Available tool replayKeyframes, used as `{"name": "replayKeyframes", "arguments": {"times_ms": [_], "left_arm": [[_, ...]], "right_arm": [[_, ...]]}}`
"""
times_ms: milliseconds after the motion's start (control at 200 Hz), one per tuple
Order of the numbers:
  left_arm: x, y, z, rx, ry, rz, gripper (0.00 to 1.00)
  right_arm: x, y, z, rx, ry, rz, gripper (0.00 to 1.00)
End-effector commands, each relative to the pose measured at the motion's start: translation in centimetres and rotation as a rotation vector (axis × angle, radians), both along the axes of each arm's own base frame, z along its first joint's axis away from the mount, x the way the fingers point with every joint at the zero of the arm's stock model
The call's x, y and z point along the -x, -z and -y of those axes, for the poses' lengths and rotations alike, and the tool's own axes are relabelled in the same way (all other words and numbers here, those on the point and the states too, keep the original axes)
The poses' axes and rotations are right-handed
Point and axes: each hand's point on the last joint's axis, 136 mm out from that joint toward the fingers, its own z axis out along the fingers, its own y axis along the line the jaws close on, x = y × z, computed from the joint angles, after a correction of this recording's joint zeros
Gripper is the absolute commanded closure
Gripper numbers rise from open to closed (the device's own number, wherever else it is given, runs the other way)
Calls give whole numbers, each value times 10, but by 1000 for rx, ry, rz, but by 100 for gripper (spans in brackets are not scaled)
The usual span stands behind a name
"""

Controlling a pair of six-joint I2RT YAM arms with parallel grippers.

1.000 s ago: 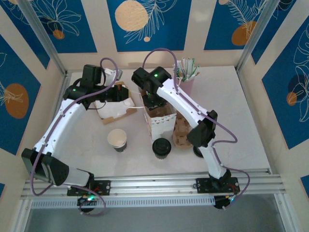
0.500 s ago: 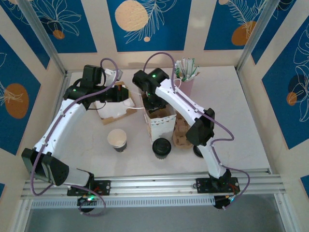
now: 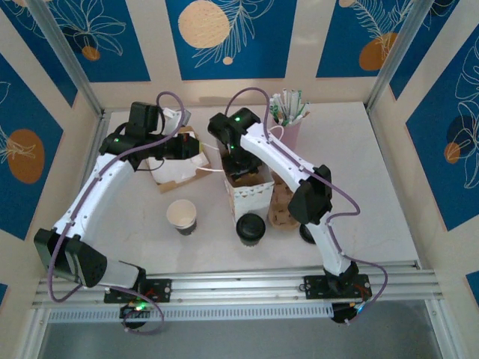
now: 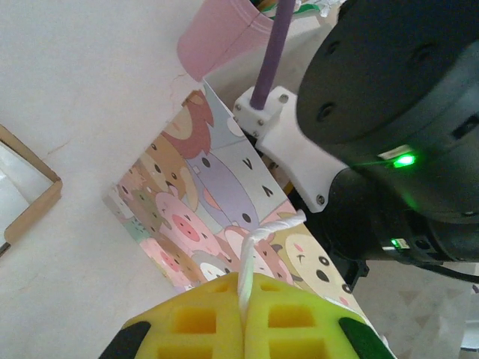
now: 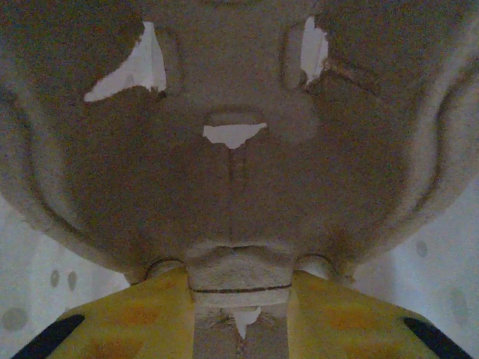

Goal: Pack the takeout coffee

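We see the left arm stretched forward, left end effector (image 4: 243, 318) clenched on the string handle (image 4: 253, 250) of the paper bag (image 4: 196, 224), right arm arched over it, right end effector (image 5: 239, 303) grasping a pulp carrier (image 5: 232, 187), takeout coffee (image 3: 251, 227) upright on the worktop (image 3: 359, 172) just before the bag.

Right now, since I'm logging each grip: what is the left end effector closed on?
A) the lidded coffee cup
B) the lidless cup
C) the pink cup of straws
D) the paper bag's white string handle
D: in the left wrist view the left end effector is shut on the white string handle of the cartoon-printed bag.
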Motion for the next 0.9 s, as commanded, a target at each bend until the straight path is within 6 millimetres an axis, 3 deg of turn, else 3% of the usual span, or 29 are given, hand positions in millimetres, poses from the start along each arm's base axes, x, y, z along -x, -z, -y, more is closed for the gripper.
{"name": "replayKeyframes", "arguments": {"times_ms": [0, 890], "left_arm": [[3, -4, -8, -15, -9, 31, 100], [-2, 2, -14, -41, -41, 32, 100]], "right_arm": [[21, 8, 13, 53, 10, -111, 65], [15, 39, 12, 58, 20, -112, 64]]}}
